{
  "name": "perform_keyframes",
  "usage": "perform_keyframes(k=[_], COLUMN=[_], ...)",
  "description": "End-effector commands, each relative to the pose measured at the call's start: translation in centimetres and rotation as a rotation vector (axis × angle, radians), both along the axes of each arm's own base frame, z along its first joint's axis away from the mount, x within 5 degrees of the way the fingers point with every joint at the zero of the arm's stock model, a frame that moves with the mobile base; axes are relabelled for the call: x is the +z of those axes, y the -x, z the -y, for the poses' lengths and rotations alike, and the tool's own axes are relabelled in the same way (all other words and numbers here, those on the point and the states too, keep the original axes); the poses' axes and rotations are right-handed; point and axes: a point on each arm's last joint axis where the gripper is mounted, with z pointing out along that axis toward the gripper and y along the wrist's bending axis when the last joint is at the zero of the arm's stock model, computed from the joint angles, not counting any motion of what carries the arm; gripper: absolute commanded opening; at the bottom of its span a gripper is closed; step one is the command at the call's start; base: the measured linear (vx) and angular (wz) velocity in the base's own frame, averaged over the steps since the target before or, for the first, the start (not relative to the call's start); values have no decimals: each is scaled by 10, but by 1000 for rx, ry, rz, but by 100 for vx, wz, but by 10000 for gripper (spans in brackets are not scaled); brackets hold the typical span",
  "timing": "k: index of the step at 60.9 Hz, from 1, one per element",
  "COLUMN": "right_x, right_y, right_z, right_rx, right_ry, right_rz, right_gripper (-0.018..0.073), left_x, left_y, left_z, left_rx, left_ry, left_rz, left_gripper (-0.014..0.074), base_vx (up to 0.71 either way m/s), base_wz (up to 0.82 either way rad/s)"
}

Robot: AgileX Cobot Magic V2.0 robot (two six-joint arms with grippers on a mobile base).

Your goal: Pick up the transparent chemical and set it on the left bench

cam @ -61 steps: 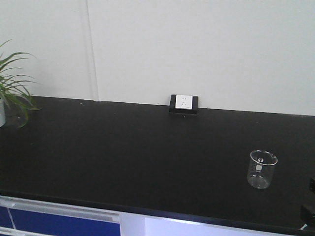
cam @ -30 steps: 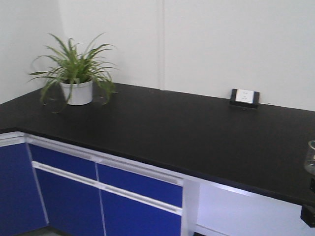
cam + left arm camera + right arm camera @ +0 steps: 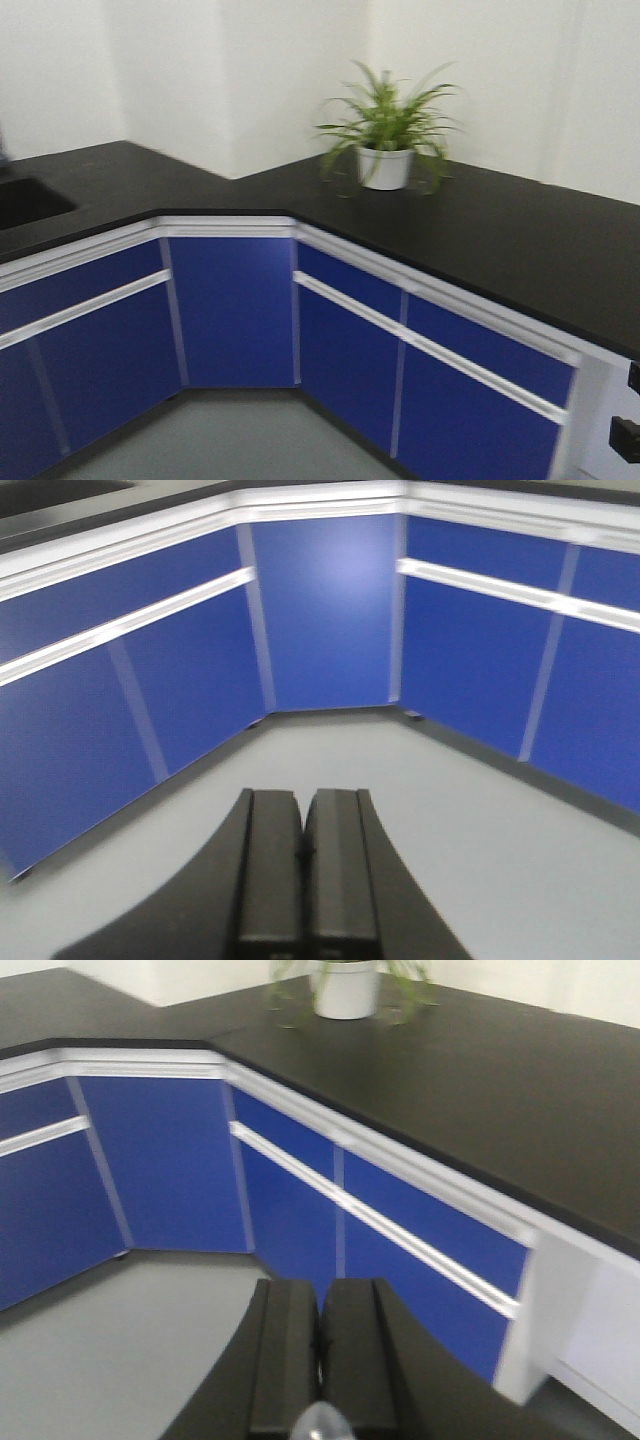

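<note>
The left claw (image 3: 303, 800) has its fingers pressed together with nothing between them. Ahead of it lies grey floor (image 3: 420, 780), and beyond that the inner corner of the blue cabinets (image 3: 320, 610). The right claw (image 3: 320, 1288) is likewise closed, with only a thin seam between its fingers; a small pale blur at their base is too unclear to name. Ahead of and above it runs the black bench (image 3: 480, 1070), with a plant (image 3: 345, 985) at the far end. The beaker shows in no view.
</note>
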Motion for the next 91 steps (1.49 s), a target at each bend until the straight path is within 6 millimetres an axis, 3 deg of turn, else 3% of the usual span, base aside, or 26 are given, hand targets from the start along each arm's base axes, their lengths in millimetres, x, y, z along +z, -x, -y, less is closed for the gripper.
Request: perform_keyframes(k=[1,46,91], right_x=[20,20,20], right_y=[0,0,0], right_z=[-1,-1,-1], right_rx=[15,15,15], right_ry=[-10,-10,-10], right_rz=[120,120,120], right_gripper=[-4,-4,-4], left_x=[3,3,3], left_y=[1,1,1], left_z=[0,0,0], left_rx=[-1,-1,-1], left_ry=[14,14,14], left_rz=[81,81,81], left_gripper=[-4,-4,-4], base_vx=[-26,-11,23], base_wz=[71,62,66])
